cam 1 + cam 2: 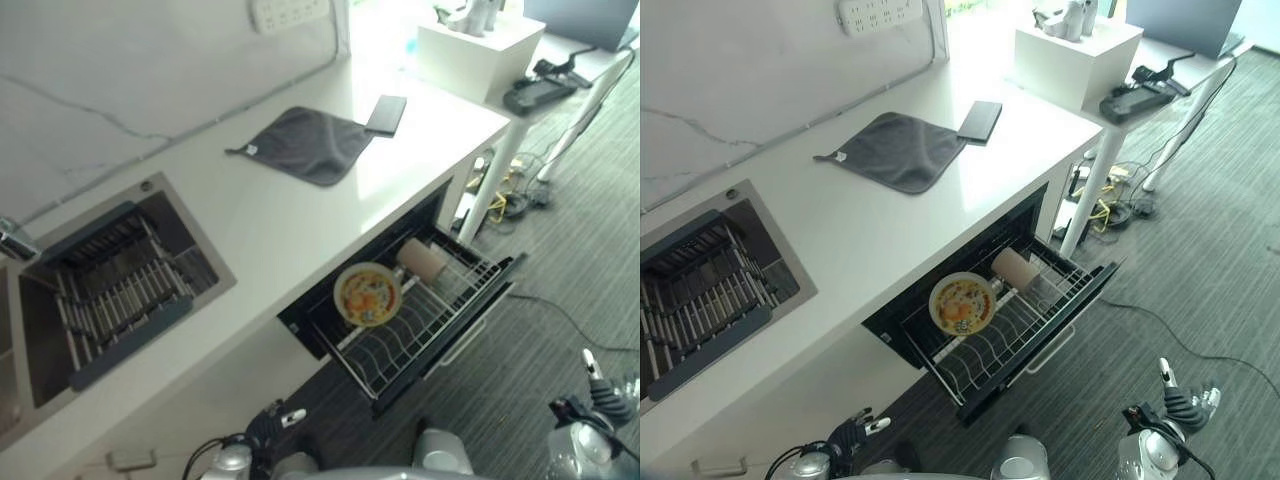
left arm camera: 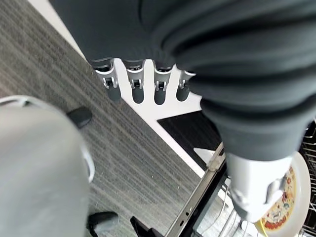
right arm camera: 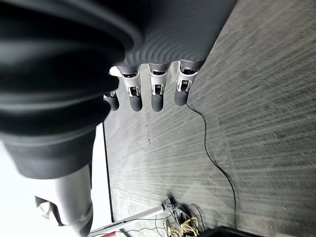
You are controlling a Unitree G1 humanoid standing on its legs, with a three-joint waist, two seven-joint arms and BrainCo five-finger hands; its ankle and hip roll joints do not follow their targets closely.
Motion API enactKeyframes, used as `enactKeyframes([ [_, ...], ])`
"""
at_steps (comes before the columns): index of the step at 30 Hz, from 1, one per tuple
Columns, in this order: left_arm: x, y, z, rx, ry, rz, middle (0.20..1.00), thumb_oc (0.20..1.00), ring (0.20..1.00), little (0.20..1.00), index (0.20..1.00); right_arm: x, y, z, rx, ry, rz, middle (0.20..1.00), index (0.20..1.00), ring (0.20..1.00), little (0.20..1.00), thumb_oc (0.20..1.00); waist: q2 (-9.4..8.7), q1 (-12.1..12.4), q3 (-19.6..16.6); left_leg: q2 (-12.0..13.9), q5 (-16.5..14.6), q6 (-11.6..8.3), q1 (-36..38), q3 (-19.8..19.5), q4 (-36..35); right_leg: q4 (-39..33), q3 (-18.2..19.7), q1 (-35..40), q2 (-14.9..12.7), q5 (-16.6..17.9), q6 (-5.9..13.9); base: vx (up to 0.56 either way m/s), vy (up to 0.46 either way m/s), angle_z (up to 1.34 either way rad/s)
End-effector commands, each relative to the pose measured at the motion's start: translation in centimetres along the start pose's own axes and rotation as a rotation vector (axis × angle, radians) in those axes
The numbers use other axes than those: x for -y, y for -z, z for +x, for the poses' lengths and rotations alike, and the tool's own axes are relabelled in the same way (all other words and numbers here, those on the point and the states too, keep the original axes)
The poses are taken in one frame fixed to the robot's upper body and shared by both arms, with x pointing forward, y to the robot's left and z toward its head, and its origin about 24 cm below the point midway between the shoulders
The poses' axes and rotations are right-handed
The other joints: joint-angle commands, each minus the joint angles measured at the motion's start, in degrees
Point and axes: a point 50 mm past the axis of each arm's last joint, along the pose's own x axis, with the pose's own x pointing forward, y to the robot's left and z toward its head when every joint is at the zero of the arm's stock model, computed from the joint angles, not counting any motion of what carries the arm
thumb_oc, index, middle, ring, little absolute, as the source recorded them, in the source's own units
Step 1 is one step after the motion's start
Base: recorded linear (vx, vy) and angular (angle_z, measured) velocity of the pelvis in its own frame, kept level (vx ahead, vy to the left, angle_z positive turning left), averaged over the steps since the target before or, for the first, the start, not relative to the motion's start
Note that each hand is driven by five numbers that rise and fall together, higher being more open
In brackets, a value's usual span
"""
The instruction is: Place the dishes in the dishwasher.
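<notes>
Both of your hands hang low over the carpet, short of the dishwasher rack [image 1: 420, 320]. Your left hand [image 2: 143, 86] has its fingers straight and relaxed, with nothing in them; past it you can see the plate lying in the rack. Your right hand [image 3: 148, 91] is the same, fingers loose and empty, over bare floor on the far side of the rack from the sink.

Look at the rack, pulled out from under the white counter [image 1: 890, 230]. A plate [image 1: 368, 294] with an orange and yellow pattern lies face up on the wires near the rack's inner end, and a pale cup [image 1: 422, 258] lies on its side just beside it, further toward the counter's open end. Judging from this, the dishes are already loaded.

If you must reseat the plate, treat it as stiff, smooth and breakable; pinch it at the rim, thumb on one face and fingers on the other. The cup looks light and may roll, so wrap round its body.
</notes>
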Motion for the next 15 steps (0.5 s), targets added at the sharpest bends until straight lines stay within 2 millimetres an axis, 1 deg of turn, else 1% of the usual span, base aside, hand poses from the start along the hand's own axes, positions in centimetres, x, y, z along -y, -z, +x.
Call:
enactKeyframes([
  [1, 0.0, -1.0, 0.3, 0.036, -0.018, -0.023, 1.000, 1.000, 1.000, 1.000, 1.000, -1.9, -1.2, 0.6, 0.024, -0.043, 0.184, 1.000, 1.000, 1.000, 1.000, 1.000, -1.21, 0.63, 4.50, -2.21, -9.28, 2.88, 0.63, -0.67, 6.73, 6.80, -1.92, 1.71, 3.18, -9.37, -5.06, -0.03, 0.042, 0.06],
  [4, 1.0, -0.8, 0.4, 0.042, -0.003, -0.028, 1.000, 1.000, 1.000, 1.000, 1.000, -2.9, -0.1, 0.6, -0.047, -0.099, 0.229, 1.000, 1.000, 1.000, 1.000, 1.000, -0.31, 1.18, 5.83, -2.28, -8.87, 2.63, -0.91, -1.34, 7.91, 8.87, -1.95, 0.08, 2.80, -9.94, -5.51, 0.01, 0.045, 0.09],
  [7, 1.7, -1.3, 0.5, 0.088, 0.000, -0.023, 1.000, 1.000, 1.000, 1.000, 1.000, -3.8, 0.9, 0.5, -0.139, -0.139, 0.361, 1.000, 1.000, 1.000, 1.000, 1.000, 0.52, 1.60, 6.82, -2.58, -8.78, 2.77, -2.46, -1.82, 9.28, 11.70, -1.71, -1.96, 2.26, -10.71, -5.77, 0.03, 0.051, 0.10],
  [8, 2.1, -2.0, 0.5, 0.131, 0.016, -0.010, 1.000, 1.000, 1.000, 1.000, 1.000, -5.0, 1.1, 0.3, -0.176, -0.227, 0.409, 1.000, 1.000, 1.000, 1.000, 1.000, 1.28, 2.11, 7.63, -2.95, -8.86, 3.03, -4.10, -2.23, 10.66, 14.56, -1.76, -3.90, 1.65, -11.57, -6.11, 0.00, 0.046, 0.06],
  [10, 2.5, -2.6, 0.6, 0.163, 0.022, -0.022, 1.000, 1.000, 1.000, 1.000, 1.000, -8.1, 1.2, -0.3, -0.225, -0.417, 0.430, 1.000, 1.000, 1.000, 1.000, 1.000, 2.11, 3.13, 8.81, -3.43, -9.11, 3.52, -6.37, -2.88, 13.03, 18.64, -1.96, -5.98, 0.67, -12.94, -6.74, 0.01, 0.015, 0.14],
  [12, 2.5, -2.6, 0.5, 0.169, 0.018, -0.024, 1.000, 1.000, 1.000, 1.000, 1.000, -9.3, 1.1, -0.7, -0.244, -0.503, 0.448, 1.000, 1.000, 1.000, 1.000, 1.000, 2.41, 3.57, 9.22, -3.58, -9.13, 3.60, -7.11, -3.23, 13.91, 20.10, -2.09, -6.56, 0.18, -13.38, -6.88, 0.02, -0.003, 0.27],
  [13, 2.4, -2.5, 0.5, 0.169, 0.020, -0.020, 1.000, 1.000, 1.000, 1.000, 1.000, -10.3, 1.0, -1.0, -0.253, -0.572, 0.453, 1.000, 1.000, 1.000, 1.000, 1.000, 2.62, 3.96, 9.49, -3.81, -9.11, 3.70, -7.66, -3.49, 14.46, 21.41, -2.28, -7.08, -0.25, -13.82, -7.01, 0.04, 0.017, 0.34],
  [14, 2.3, -2.4, 0.4, 0.173, 0.019, -0.020, 1.000, 1.000, 1.000, 1.000, 1.000, -11.9, 0.7, -1.6, -0.274, -0.715, 0.444, 1.000, 1.000, 1.000, 1.000, 1.000, 2.97, 4.46, 9.97, -4.14, -9.10, 3.83, -8.28, -3.69, 15.12, 23.26, -2.55, -7.91, -0.96, -14.50, -7.18, 0.04, 0.050, 0.36],
  [15, 1.4, -2.2, 0.1, 0.180, 0.008, -0.025, 1.000, 1.000, 1.000, 1.000, 1.000, -14.4, 0.1, -3.2, -0.308, -0.992, 0.440, 1.000, 1.000, 1.000, 1.000, 1.000, 3.19, 5.48, 10.89, -4.43, -9.14, 4.11, -10.02, -4.06, 16.65, 26.23, -3.03, -9.76, -1.92, -15.39, -7.48, 0.02, 0.048, 0.30],
])
